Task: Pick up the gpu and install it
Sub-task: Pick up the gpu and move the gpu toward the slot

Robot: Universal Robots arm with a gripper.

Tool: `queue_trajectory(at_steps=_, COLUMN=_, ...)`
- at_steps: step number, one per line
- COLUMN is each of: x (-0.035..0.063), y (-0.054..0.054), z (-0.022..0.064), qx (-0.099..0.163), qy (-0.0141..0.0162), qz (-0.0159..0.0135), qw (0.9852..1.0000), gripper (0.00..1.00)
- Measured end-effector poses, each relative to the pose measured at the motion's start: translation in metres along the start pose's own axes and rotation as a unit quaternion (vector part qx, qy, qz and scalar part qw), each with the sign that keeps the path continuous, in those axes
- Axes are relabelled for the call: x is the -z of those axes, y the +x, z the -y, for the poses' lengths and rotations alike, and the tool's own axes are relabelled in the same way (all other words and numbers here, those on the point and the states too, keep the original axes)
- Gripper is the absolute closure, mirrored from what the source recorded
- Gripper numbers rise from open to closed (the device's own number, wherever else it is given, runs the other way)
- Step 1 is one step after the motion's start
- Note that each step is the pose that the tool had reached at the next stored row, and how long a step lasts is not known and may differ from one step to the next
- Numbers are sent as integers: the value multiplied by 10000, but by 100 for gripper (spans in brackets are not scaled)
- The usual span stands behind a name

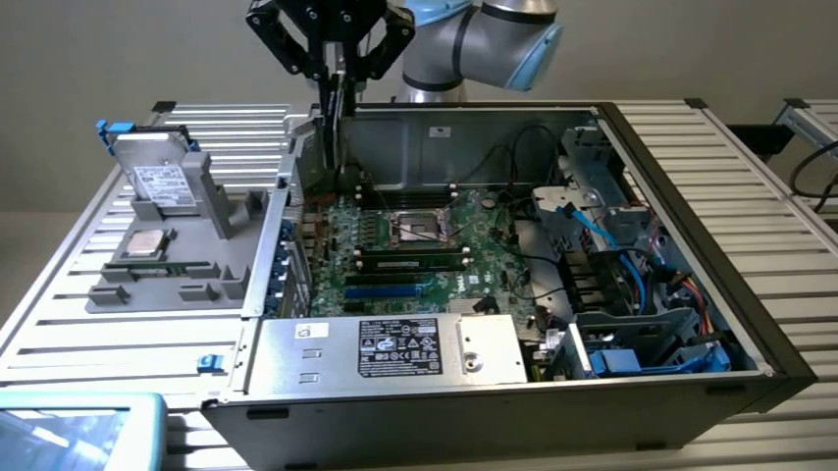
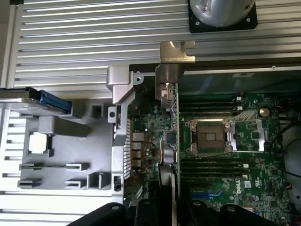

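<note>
Hanging edge-on from the claw point(image 1: 340, 71), the gpu point(image 1: 337, 118) stands upright, its thin board pinched between the two black fingers, so the claw is clenched on the card. In the wrist view the claw point(image 2: 173, 200) looks straight down the gpu point(image 2: 169, 77). The card's silver end bracket is at the far end, lying over the wall of the open computer case point(image 1: 681, 196).

Directly under the claw is the edge strip of the green motherboard point(image 1: 419, 245) next to that wall. I cannot tell whether the card's lower edge touches a slot.

The CPU socket point(image 2: 209, 136) sits just beside the card, a little off from the claw's line. Memory sticks point(image 1: 412, 260) lie beyond the socket.

Near the front of the case, well away from the claw, is the grey power supply point(image 1: 392, 348) with its white label.

Out beyond the case wall, toward the exterior view's left of the claw, a grey holder tray point(image 1: 171, 294) rests on the slatted metal surface point(image 1: 733, 147). A hard drive point(image 1: 160, 182) stands upright in it.
</note>
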State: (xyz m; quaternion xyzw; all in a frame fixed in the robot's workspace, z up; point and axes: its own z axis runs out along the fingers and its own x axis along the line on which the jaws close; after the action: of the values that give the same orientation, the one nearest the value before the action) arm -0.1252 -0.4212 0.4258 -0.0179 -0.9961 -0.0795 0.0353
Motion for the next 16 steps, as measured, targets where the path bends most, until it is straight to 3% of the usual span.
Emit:
queue_trajectory(at_steps=5, x=16, y=-228, z=-7, qx=-3, qy=1, qz=-25, qw=10000, gripper=72)
queue_trajectory(at_steps=16, x=51, y=-727, z=-20, qx=-5, qy=1, qz=-32, qw=10000, gripper=72)
